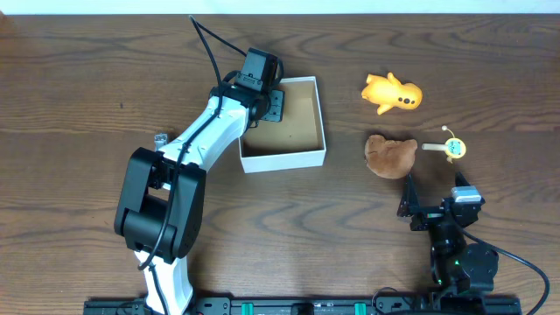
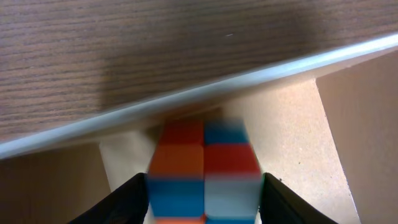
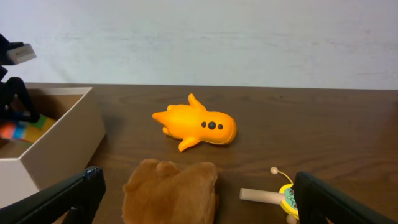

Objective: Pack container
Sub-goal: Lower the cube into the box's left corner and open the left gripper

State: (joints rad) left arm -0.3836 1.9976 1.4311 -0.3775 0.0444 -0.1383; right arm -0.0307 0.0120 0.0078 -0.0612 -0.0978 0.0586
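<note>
Currently left jaws are straddling the multicoloured cube (image 2: 204,168) inside the container (image 1: 284,159) on the tabletop (image 1: 87,70), presumably for drop-off (clamped or let go, can't tell), while right jaws are idling wide open, empty.

Robot lab: wooden table (image 1: 70,175), plain white wall (image 3: 249,37).

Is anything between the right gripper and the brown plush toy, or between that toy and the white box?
Nothing visible. The brown plush toy lies just ahead of the open right gripper, and only bare table separates it from the container. The left gripper hangs over the container, a colored cube between its fingers.
</note>
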